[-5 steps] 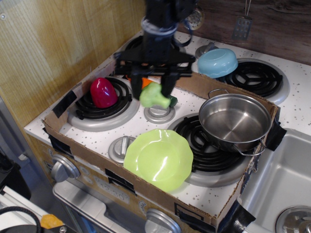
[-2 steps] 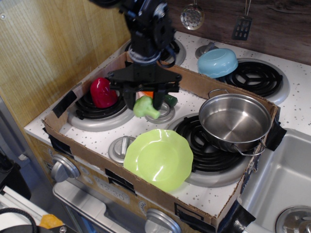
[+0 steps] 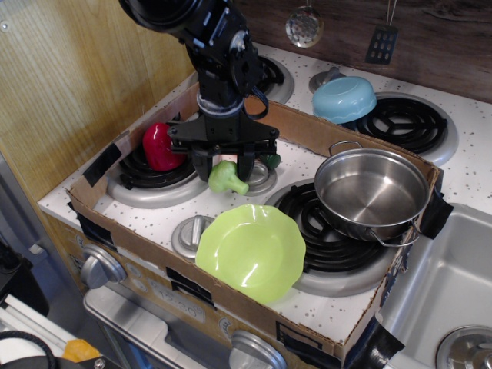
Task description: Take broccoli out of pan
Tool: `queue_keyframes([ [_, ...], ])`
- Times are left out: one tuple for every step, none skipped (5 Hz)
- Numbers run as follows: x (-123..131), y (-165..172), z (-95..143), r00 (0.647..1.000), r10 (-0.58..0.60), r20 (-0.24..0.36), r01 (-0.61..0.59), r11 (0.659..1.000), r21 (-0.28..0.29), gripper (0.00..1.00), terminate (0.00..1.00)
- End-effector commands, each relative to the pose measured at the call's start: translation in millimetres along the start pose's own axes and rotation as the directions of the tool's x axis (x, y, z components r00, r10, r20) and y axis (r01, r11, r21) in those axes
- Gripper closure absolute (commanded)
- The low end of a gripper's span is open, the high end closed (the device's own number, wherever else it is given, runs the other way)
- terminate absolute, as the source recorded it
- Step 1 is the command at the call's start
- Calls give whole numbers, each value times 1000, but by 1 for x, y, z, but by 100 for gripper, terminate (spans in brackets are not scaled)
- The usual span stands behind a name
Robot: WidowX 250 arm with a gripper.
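Here the broccoli [image 3: 227, 178] is already out of the pan [image 3: 372, 194], which stands empty on the right front burner, well apart from it. The gripper [image 3: 224, 169] has its jaws clenched on the broccoli from above, one at each side of the head, low over the small centre disc between the burners. What is left, by judgement, is the set-down and release; whether the toy touches the surface yet cannot be told. The long axis of the broccoli lies tilted, close to level: the lumpy head sits up and to the left between the jaws, and the short stem points down and to the right, toward the lime-green plate [image 3: 250, 250] lying just in front.
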State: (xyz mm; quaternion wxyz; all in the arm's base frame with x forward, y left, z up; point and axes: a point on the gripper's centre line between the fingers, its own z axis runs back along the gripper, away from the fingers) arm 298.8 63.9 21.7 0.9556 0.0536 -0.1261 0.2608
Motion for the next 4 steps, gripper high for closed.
queue_keyframes([
  [19, -8, 8, 999, -1, 40, 1, 1000, -14, 0, 0],
  [22, -11, 16, 999, -11, 52, 10, 1000, 9, 0, 0],
  [31, -23, 38, 997, -36, 62, 31, 996, 82, 0, 0],
  [40, -38, 65, 997, -32, 69, 22, 989, 146, 0, 100],
])
